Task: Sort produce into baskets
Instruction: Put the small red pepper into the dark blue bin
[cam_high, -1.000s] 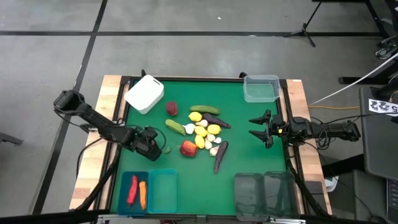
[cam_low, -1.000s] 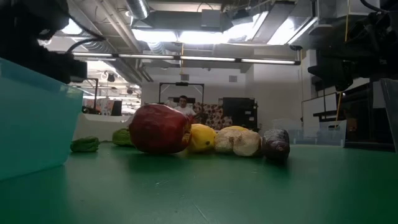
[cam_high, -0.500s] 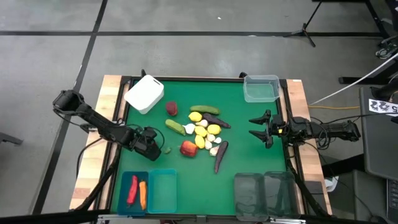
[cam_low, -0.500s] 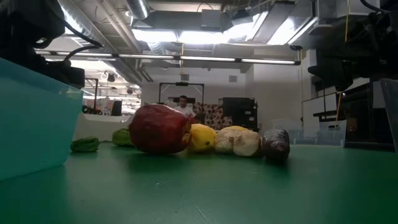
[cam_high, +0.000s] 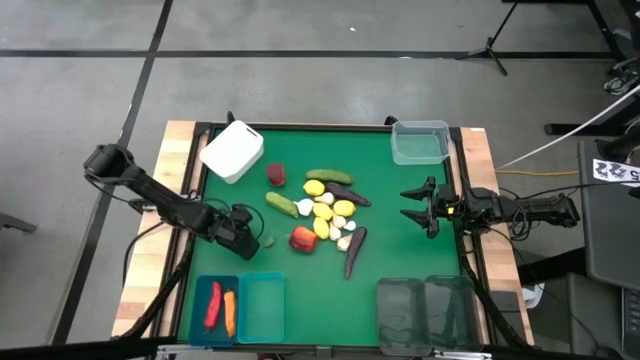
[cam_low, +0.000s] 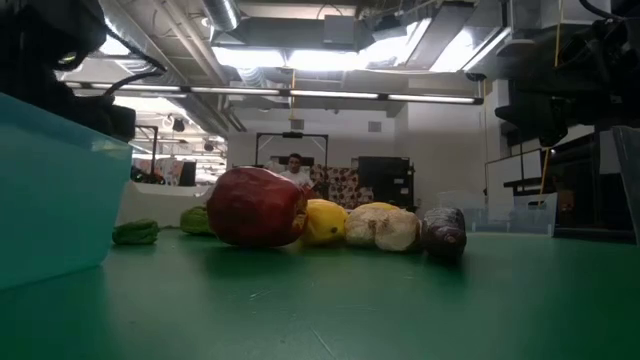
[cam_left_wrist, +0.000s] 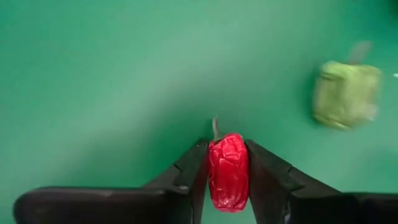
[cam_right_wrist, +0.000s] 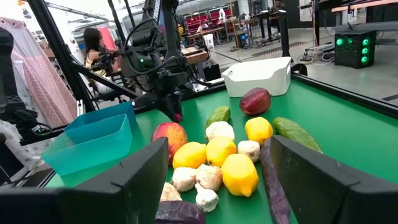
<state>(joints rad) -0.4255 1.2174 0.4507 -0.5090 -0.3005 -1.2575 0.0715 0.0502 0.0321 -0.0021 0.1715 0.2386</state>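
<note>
A small red pepper (cam_left_wrist: 227, 171) sits between the fingers of my left gripper (cam_left_wrist: 226, 146), which is shut on it near the table's left edge (cam_high: 250, 237) and points steeply down. A small green piece (cam_left_wrist: 345, 93) lies on the mat just beside it. The pile of produce (cam_high: 325, 208) lies mid-table: a red apple, lemons, garlic, cucumbers, eggplants. Two teal baskets (cam_high: 262, 307) stand at the near left. My right gripper (cam_high: 404, 204) hovers open and level at the right edge, empty. My left gripper pinches the small red pepper by its two long sides (cam_left_wrist: 214, 169), one finger (cam_left_wrist: 189, 177) on each. The fingers come from above, slanting down, and lie along the pepper, whose stem end points away from the wrist. Whether it is clear of the mat, I cannot tell.
The left teal basket (cam_high: 215, 308) holds a red pepper and an orange carrot. A white box (cam_high: 232, 151) stands at the far left, a clear tub (cam_high: 420, 141) at the far right, two dark clear bins (cam_high: 425, 312) at the near right. Bare green mat (cam_high: 400, 255) lies right of the pile.
My left gripper has tipped a little on the spot, near the table's left edge. The produce pile and my right arm have kept still.
</note>
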